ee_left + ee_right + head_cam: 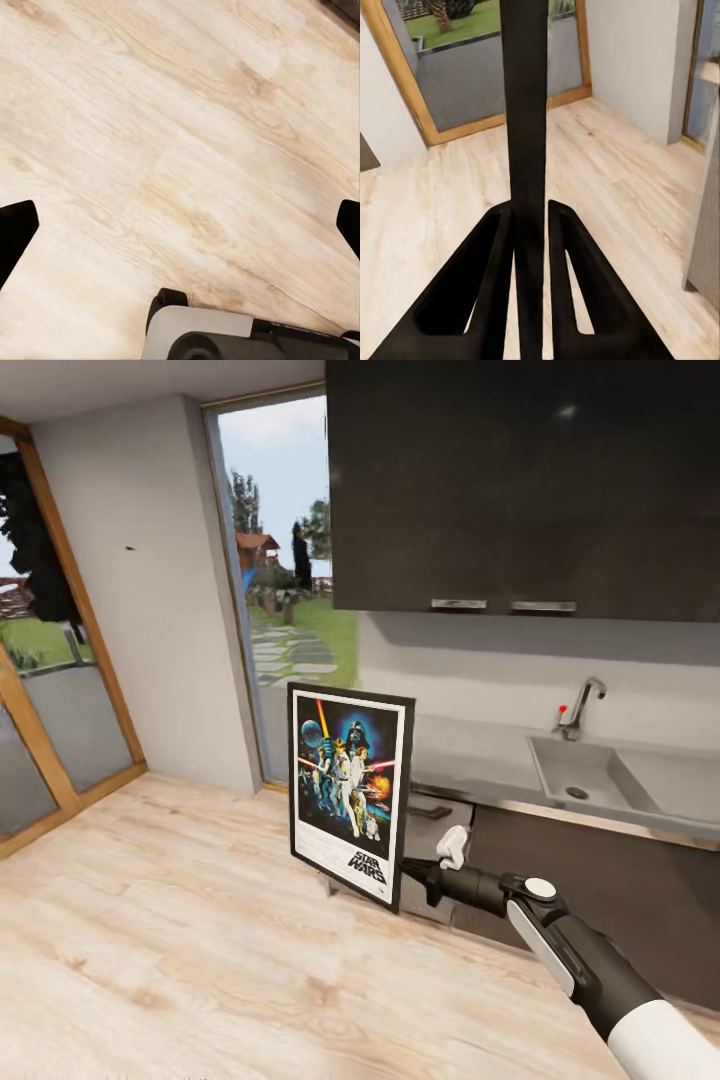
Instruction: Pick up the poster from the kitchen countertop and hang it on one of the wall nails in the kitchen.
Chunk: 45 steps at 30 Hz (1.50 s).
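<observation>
Gripping the poster (350, 790) by its lower right edge, the right claw (408, 872) is holding it upright out over the wooden floor (150, 950), well clear of the counter (640, 785) with its sink (580, 770). On the pale wall (150, 590) to the left, a small dark nail (130, 547) is showing as a dot, well above the frame's top edge and well apart from it.

The risk, as I'm judging it, is sitting in that grip: the claw is pinching only a thin edge low on a tall frame, so any quick swing toward the wall could be making it pivot or slip out. The nail is tiny too, and the frame itself could be blocking the line of sight as it rises.

The right wrist view is giving what the head view cannot: both fingers (495, 292) are pressing flat against the black frame edge (526, 112) running straight up between them. The left wrist view is offering floor planks, with the left claw (180, 217) spread wide and carrying nothing, its dark tips sitting at either side.
</observation>
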### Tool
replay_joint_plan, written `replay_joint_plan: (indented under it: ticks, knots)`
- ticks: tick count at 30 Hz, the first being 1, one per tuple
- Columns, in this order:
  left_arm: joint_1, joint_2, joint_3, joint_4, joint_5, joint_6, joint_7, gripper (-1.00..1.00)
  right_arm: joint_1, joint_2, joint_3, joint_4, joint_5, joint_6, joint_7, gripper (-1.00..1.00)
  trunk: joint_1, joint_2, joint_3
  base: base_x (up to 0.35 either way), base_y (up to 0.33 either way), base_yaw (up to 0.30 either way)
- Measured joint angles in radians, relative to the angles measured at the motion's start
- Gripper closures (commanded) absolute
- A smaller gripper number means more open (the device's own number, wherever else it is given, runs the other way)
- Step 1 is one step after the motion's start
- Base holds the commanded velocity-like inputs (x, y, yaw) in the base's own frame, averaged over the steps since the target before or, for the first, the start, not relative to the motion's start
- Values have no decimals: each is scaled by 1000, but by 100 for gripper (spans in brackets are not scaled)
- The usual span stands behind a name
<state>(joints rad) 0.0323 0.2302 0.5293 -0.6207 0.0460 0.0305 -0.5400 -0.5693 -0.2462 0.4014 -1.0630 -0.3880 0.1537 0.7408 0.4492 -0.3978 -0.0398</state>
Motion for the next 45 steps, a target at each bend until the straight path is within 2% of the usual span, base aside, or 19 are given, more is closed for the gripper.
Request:
replay_joint_plan:
  ticks: [6, 22, 45]
  knots:
    - [0, 0, 0, 0, 0, 0, 0, -100, 0, 0, -1, 0, -1, 0, 0, 100, 0, 0, -2, 126, 292, 193]
    - [0, 0, 0, 0, 0, 0, 0, -100, 0, -1, -1, -1, -1, 0, 1, 100, 0, 0, -3, 146, 290, 30]
    - [0, 0, -1, 0, 0, 0, 0, -100, 0, -1, -3, -1, -1, 1, 2, 100, 0, 0, -3, 175, 300, 262]
